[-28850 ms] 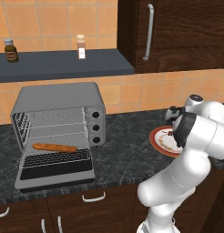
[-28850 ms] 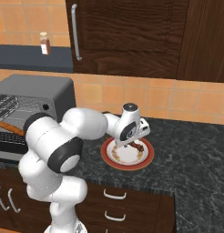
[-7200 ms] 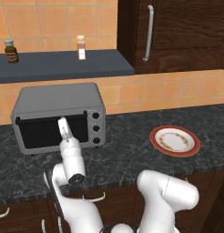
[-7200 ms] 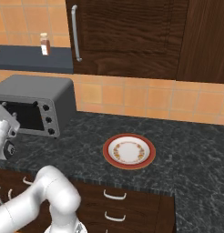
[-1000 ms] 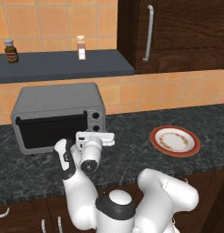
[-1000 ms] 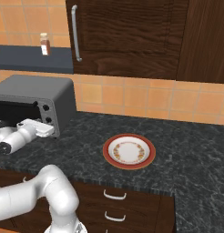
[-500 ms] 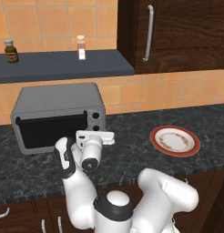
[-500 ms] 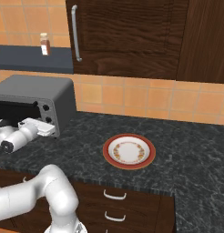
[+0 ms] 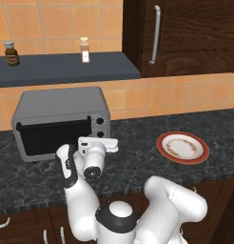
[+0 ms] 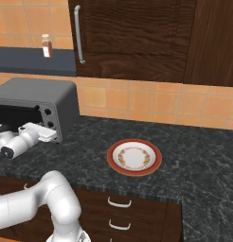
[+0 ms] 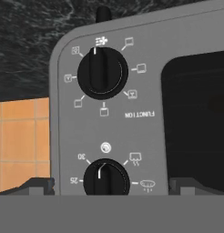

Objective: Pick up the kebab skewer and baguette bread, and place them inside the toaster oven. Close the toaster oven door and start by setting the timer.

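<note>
Gripper (image 9: pixel 105 143) is held level in front of oven (image 9: pixel 62 121), jaws spread wide, nothing gripped; fingertips (image 11: pixel 38 185) are seen either side of a knob (image 11: pixel 106 177) w/ minute marks, judged the timer. Hand view is rolled upside down, so the function knob (image 11: pixel 102 73) appears above it. That spread is prob. meant to straddle the knob for turning.

Door (image 9: pixel 52 136) is shut, glass dark; skewer & baguette can't be made out through it, presumably inside. Plate (image 9: pixel 182 147) is left bare on counter (image 9: pixel 138 164), well apart to the right.

Counter is dark speckled stone, backed by orange tile; dark wood cabinets (image 10: pixel 132 38) above, shelf (image 9: pixel 66 71) w/ two small jars (image 9: pixel 84 49).
</note>
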